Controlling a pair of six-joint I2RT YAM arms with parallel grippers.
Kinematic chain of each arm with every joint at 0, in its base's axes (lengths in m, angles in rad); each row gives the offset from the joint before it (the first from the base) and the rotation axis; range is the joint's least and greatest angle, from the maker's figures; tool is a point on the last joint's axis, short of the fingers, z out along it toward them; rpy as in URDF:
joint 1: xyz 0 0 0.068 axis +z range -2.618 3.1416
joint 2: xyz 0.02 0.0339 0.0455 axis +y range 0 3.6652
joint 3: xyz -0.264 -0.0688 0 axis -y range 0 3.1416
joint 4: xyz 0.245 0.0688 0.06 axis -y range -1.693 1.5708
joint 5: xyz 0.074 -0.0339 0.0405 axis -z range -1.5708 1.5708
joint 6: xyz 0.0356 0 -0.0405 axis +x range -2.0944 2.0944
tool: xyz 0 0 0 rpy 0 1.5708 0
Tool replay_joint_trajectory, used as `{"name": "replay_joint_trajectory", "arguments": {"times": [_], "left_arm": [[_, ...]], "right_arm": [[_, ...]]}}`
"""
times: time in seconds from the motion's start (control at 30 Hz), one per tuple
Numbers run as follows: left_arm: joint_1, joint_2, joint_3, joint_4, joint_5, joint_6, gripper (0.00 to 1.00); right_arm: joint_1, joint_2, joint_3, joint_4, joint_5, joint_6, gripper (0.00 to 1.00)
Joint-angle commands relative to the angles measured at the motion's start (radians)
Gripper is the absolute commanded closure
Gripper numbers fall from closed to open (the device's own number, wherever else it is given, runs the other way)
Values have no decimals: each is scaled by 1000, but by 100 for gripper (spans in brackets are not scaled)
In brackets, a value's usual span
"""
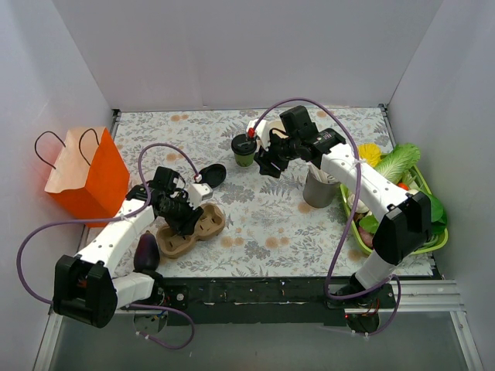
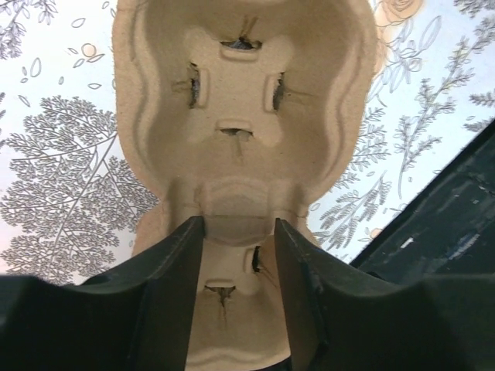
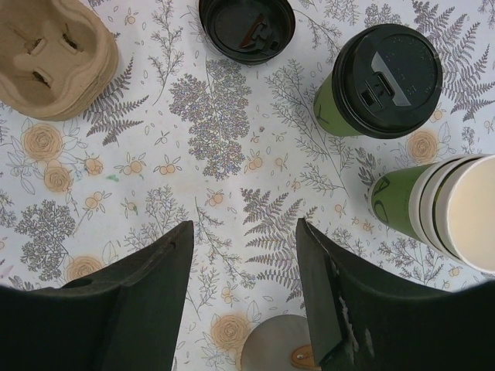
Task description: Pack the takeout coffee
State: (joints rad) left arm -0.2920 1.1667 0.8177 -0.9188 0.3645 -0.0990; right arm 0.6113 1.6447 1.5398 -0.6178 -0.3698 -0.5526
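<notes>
Your left gripper hangs open over the pulp cup carrier near the front edge, its fingers either side of the centre ridge. Farther back, your right gripper is spread wide and holding nothing, just short of the takeout coffee, which stands upright beside the stacked cups and a loose lid.

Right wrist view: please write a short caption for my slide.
Open right claw hovers above the table, the lidded takeout coffee ahead, untouched.

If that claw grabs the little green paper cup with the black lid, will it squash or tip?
The small green paper cup with the black plastic lid probably dents if squeezed hard. The snapped-on lid likely stiffens its rim. It stands upright, taller than wide, so a sideways nudge might tip it.
</notes>
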Motion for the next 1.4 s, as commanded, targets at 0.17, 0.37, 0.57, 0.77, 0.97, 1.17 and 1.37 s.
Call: {"name": "replay_joint_trajectory", "arguments": {"times": [0.17,0.37,0.57,0.77,0.97,1.17,1.37], "left_arm": [[-9,-36,-43,31,-30,-18,62],[-9,-47,-2,-8,-27,-5,76],[-7,-71,135,-104,7,-1,92],[-6,-55,260,-181,25,-7,93],[-67,17,405,-207,218,-30,94],[-307,80,402,-143,278,-120,93],[-527,105,245,20,267,-208,93]], "right_arm": [[1,14,22,39,-17,3,37],[1,18,34,36,-20,5,37],[1,14,40,27,-18,6,37],[1,7,40,27,-20,8,37],[-47,-6,118,58,29,127,38],[-185,14,319,85,72,324,37],[-275,-9,335,127,72,419,37]]}}
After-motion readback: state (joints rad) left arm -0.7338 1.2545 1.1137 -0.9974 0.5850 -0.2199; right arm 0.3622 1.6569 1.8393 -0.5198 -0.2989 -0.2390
